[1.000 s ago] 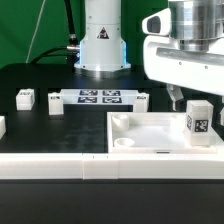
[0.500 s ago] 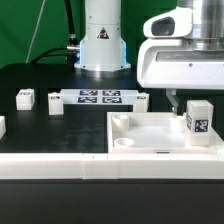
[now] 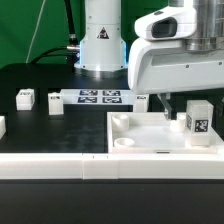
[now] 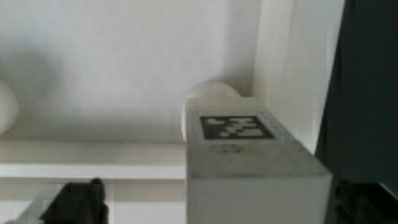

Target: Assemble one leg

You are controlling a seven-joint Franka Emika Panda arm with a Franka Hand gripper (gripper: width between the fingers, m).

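A leg (image 3: 198,120), a small white post with a black-and-white tag, stands upright in the near right corner of the large white tray-like part (image 3: 150,133). My gripper (image 3: 184,104) hangs just above and behind it, jaws open. In the wrist view the leg (image 4: 233,128) stands between my gripper's (image 4: 222,205) two dark fingertips (image 4: 79,203). One fingertip is close beside the leg; the other stands off with a clear gap. Nothing is held.
The marker board (image 3: 100,97) lies at the back centre. Two more white legs (image 3: 25,97) (image 3: 57,104) stand at the exterior view's left, and another part (image 3: 2,126) is cut off by the left edge. The tray has round bosses (image 3: 123,143) in its corners.
My gripper has turned, staying almost in place over the upright leg. The leg and the other parts have not moved.
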